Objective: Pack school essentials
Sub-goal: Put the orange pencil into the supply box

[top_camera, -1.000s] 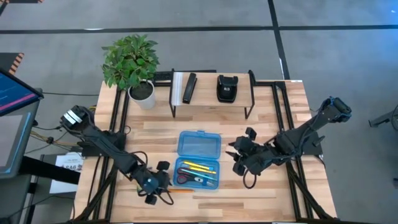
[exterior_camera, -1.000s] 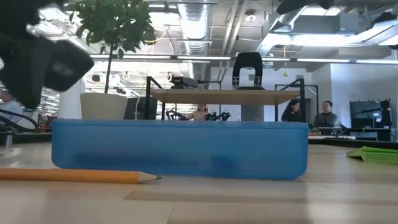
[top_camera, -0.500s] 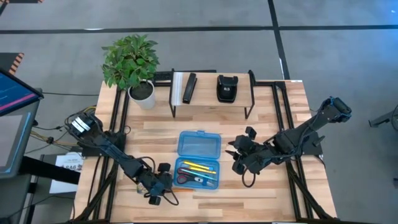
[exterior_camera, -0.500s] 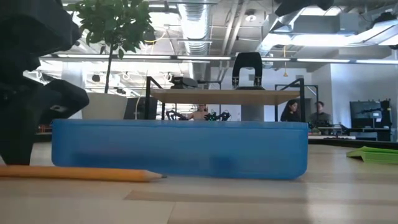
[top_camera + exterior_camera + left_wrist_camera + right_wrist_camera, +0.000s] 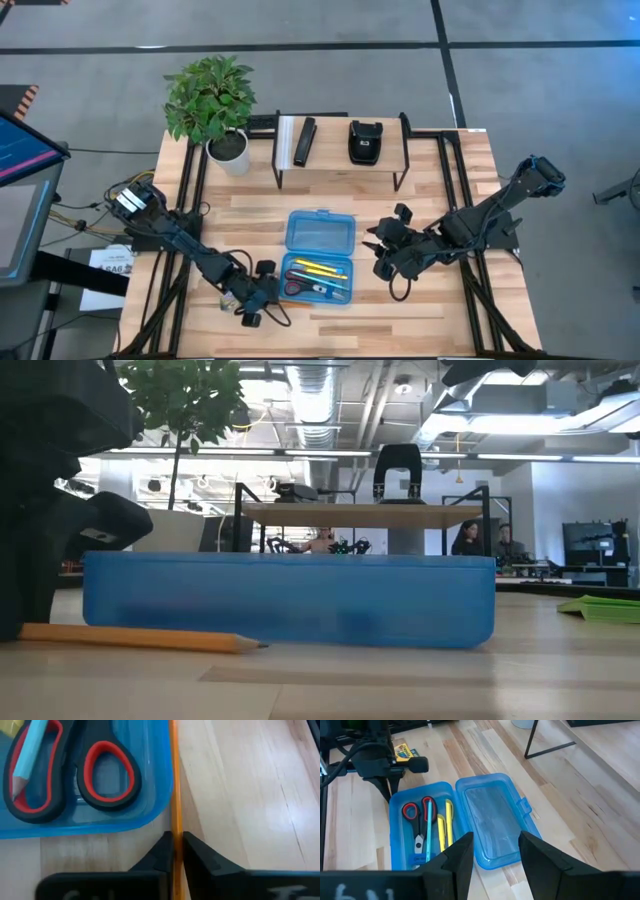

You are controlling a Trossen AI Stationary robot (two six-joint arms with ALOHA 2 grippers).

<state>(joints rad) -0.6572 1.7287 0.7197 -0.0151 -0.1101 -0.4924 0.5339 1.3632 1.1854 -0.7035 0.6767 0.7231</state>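
Now left claw [image 5: 173, 851] pinches orange pencil [image 5: 174, 780]

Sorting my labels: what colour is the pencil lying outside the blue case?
Orange. The pencil shows best in the left wrist view, pinched by the left end effector.

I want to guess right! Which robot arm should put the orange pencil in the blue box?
Left. The left gripper is already shut on the orange pencil beside the blue box. The right gripper hovers open, farther off.
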